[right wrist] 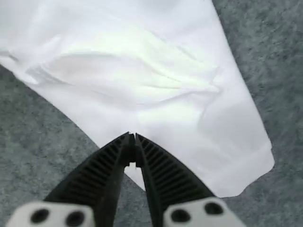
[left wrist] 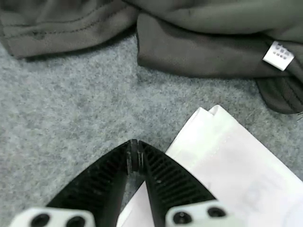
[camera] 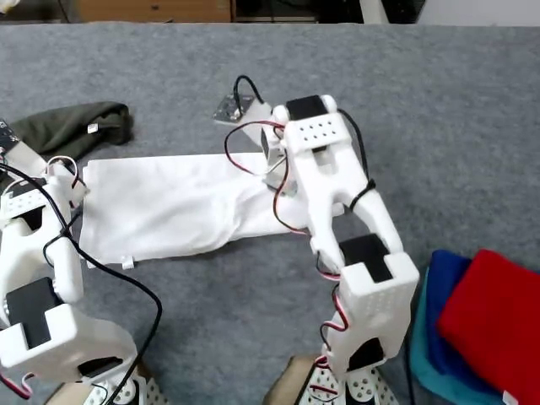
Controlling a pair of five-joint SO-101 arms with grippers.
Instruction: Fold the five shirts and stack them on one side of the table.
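Note:
A white shirt, folded into a long band, lies flat on the grey carpeted table. At its left corner sits my left gripper, shut; its tips rest on the carpet right at the white shirt's edge. At the shirt's right end, under the arm, my right gripper is shut, tips held above the white fabric just inside its edge. A crumpled dark green shirt lies beyond the left gripper and close ahead of it. Folded red and blue shirts are stacked at the right.
A small flat circuit board sits on the right arm's wrist. Open carpet stretches across the back and right of the table. The arm bases and cables stand along the near edge.

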